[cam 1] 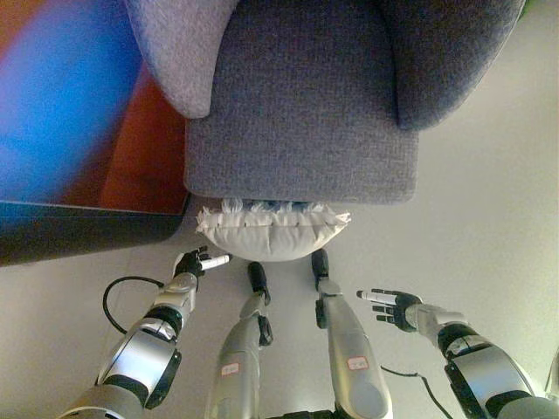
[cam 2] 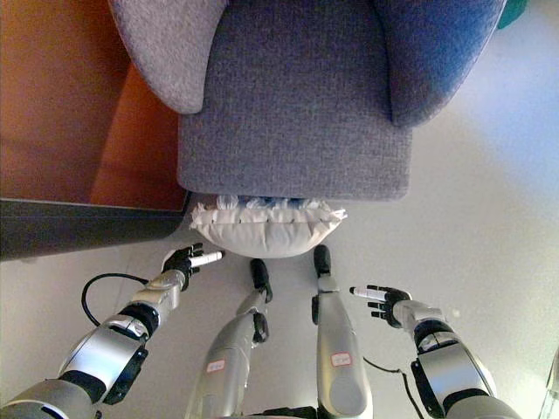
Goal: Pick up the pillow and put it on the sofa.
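Now the pillow (cam 1: 272, 230) lies on the floor (cam 1: 489, 218), touching the front edge of the grey sofa (cam 1: 301, 113). Both hands hold nothing: the left hand (cam 1: 194, 264) is near its left corner, the right hand (cam 1: 393, 305) further away — fingers stretched open. It looks soft and light, so taking it at the 2 ends seems best.
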You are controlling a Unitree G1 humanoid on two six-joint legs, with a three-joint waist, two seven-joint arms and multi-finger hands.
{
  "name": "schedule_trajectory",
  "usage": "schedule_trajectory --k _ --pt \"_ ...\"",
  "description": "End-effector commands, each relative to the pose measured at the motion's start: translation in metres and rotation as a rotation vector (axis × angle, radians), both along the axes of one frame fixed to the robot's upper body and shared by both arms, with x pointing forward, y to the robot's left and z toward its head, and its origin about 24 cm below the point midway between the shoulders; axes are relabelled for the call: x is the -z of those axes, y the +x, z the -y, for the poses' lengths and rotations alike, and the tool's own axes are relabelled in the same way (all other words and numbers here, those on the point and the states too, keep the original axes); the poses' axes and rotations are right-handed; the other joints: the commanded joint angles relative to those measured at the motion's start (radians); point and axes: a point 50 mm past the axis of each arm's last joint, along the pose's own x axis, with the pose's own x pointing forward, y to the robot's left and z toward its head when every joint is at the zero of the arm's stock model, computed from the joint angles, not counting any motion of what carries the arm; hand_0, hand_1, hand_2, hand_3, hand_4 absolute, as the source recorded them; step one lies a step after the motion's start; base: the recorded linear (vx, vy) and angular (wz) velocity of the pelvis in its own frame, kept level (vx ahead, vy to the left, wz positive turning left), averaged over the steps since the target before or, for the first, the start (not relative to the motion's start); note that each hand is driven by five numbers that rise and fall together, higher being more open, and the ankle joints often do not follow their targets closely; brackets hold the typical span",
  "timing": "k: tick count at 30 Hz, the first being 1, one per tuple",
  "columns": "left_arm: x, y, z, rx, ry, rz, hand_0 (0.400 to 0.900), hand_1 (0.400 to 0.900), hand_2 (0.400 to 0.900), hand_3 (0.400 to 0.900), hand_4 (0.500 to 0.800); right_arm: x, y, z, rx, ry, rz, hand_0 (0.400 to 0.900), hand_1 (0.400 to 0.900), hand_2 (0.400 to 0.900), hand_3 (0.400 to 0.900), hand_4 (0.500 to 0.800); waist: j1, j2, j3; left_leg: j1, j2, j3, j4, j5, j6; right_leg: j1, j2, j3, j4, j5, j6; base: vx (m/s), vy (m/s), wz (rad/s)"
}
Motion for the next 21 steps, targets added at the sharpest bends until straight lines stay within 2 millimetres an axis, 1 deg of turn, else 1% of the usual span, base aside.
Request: schedule_trajectory --k 1,6,14,21 --pt "-0.013 0.0 -0.032 -0.159 0.009 0.028 0.9 0.9 0.9 0.9 0.8 0.0 -0.012 0.021 0.039 -0.058 -0.076 0.9 0.9 0.9 0.9 0.8 -0.034 -0.033 0.002 -0.144 -0.026 0.019 0.276 -0.167 -0.037 -0.067 0.031 0.017 0.008 -0.033 0.017 0.0 0.0 0.0" --pt "-0.035 0.016 -0.033 -0.202 -0.027 0.105 0.9 0.9 0.9 0.9 0.8 -0.01 0.0 0.019 0.059 -0.049 -0.055 0.9 0.9 0.9 0.9 0.8 -0.039 -0.029 0.011 -0.221 -0.019 0.014 0.328 -0.183 -0.034 -0.151 0.037 0.019 0.049 -0.039 0.015 0.0 -0.006 0.03" --pt "-0.068 0.034 -0.039 -0.238 -0.051 0.193 0.9 0.9 0.9 0.9 0.8 -0.024 0.013 0.021 0.108 -0.031 -0.037 0.9 0.9 0.9 0.9 0.8 -0.042 -0.021 0.018 -0.335 -0.007 -0.002 0.377 -0.194 -0.039 -0.261 0.042 0.02 0.104 -0.052 0.009 0.0 -0.019 0.02" --pt "-0.09 0.046 -0.039 -0.252 -0.104 0.269 0.9 0.9 0.9 0.9 0.8 -0.028 0.016 0.021 0.129 -0.017 -0.05 0.9 0.9 0.9 0.9 0.8 -0.049 -0.017 0.019 -0.431 -0.007 -0.024 0.426 -0.209 -0.04 -0.353 0.057 0.032 0.164 -0.071 0.004 0.04 -0.034 -0.01"
